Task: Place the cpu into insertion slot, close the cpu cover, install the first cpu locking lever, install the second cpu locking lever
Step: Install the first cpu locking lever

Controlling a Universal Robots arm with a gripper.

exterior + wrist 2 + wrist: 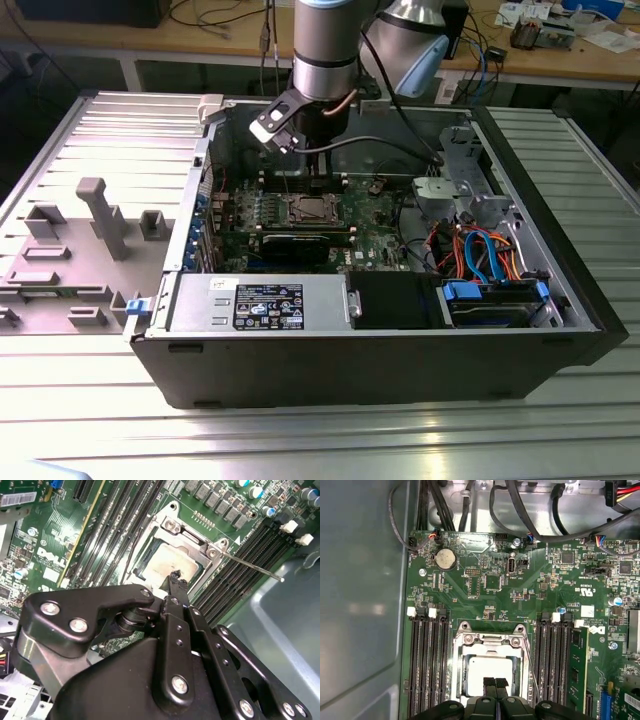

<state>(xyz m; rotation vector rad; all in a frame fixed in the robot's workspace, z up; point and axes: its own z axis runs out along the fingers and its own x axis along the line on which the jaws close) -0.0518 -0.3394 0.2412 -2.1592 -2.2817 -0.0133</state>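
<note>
**Silver-grey cpu seated in the insertion slot**

The cpu [489,669] is seen lying flat in the insertion slot [456,665], framed by the cpu cover [492,641]. The pincer [495,684] is poised over it with fingertips pressed together and nothing pinched. Contact cannot be told. The chip is judged light, stiff and fragile, and best taken by its edges. A thin locking lever [250,567] is seen standing free. The green motherboard [485,580] and cables [480,250] are housed in the open computer case [350,360].

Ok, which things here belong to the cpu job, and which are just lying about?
Job:
cpu
cpu cover
locking lever
claw

Lying about:
memory slots
coin battery
power supply
coloured cables
</note>
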